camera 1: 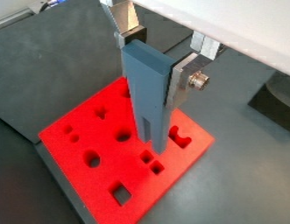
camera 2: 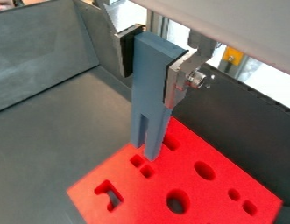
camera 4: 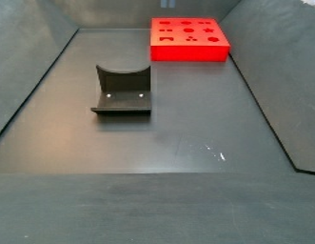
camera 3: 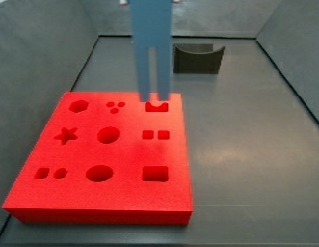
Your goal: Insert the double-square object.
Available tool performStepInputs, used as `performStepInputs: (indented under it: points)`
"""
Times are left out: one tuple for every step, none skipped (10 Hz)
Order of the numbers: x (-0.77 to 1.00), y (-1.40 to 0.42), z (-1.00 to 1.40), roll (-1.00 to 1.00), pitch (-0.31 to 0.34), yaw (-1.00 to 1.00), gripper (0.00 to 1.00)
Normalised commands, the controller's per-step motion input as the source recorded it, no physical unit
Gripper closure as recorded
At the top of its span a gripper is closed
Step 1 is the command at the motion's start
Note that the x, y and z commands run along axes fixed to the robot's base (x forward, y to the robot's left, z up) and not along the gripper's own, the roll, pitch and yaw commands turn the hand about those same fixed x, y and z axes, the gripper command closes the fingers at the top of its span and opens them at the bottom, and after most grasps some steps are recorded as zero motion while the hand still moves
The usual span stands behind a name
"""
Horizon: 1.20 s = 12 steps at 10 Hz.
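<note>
Above red board [camera 3: 104, 159], far edge: tool [camera 1: 153, 63] pinching double-square object [camera 3: 150, 48] upright. Prongs w/ slight offset from paired holes [camera 3: 155, 136] could jam.

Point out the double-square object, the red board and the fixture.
double-square object [camera 3: 150, 48]: side view, middle of the blue bar's shaft.
red board [camera 3: 71, 188]: side view, bare top surface near its front corner.
fixture [camera 4: 122, 91]: side view, its curved upright wall.

Upright steel-blue double-square object [camera 3: 148, 48], gripper [camera 1: 153, 66]-held
</note>
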Motion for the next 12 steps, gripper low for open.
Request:
performStepInputs:
  points:
    - [0.32,-0.01,-0.04,0.04,0.034,-0.01,1.0]
    - [0.57,-0.05,-0.17,0.06,0.019,-0.08,1.0]
    - [0.75,0.0,-0.31,0.07,0.054,-0.02,1.0]
    - [0.46,0.0,-0.24,0.05,0.031,-0.06,1.0]
    - [0.02,0.0,0.0,0.0,0.007,0.0,1.0]
    - [0.0,0.0,-0.1,0.0,0.0,0.0,1.0]
    - [0.0,-0.07,-0.68,-0.01,-0.07,0.0,1.0]
    - [0.0,-0.03,-0.75,-0.05,-0.044,0.04,1.0]
    - [-0.03,-0.06,-0.64,0.0,-0.041,0.06,1.0]
    - [-0.03,-0.06,-0.31,-0.05,-0.046,0.0,1.0]
    - [0.0,0.0,0.0,0.0,0.0,0.0,1.0]
    - [-0.02,0.0,-0.03,0.0,0.0,0.0,1.0]
